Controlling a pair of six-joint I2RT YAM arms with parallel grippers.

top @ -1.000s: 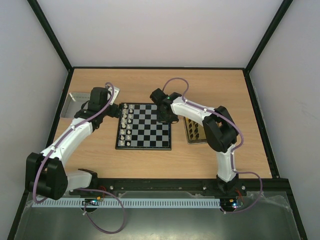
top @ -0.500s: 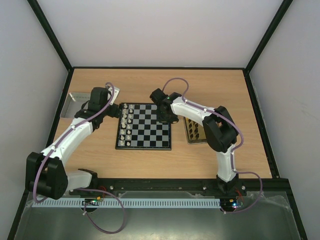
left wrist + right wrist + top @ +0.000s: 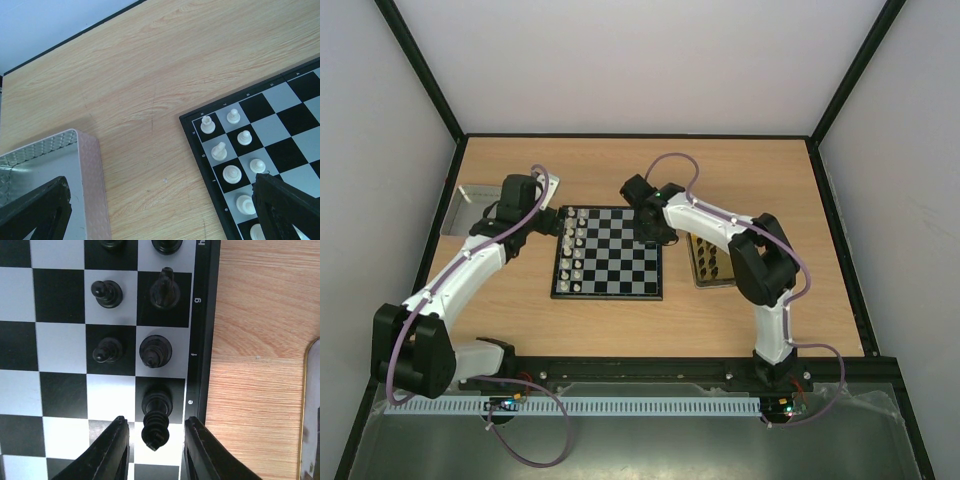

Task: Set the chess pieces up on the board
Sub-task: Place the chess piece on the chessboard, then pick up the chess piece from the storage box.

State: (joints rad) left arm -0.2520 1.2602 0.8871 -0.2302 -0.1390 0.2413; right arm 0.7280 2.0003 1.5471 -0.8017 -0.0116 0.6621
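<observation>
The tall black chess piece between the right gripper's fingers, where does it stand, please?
Right wrist view: the tall black chess piece stands on the checkered board's edge square by letter e, beside the black piece at f.

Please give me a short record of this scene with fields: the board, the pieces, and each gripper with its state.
board: checkered, between the two arms
white pieces: in two lines along the board's left edge
black pieces: in two lines along the board's right edge
left gripper: open, empty, over the table between silver tray and board
right gripper: open, one finger on each side of a tall black piece, with a gap on both sides
</observation>
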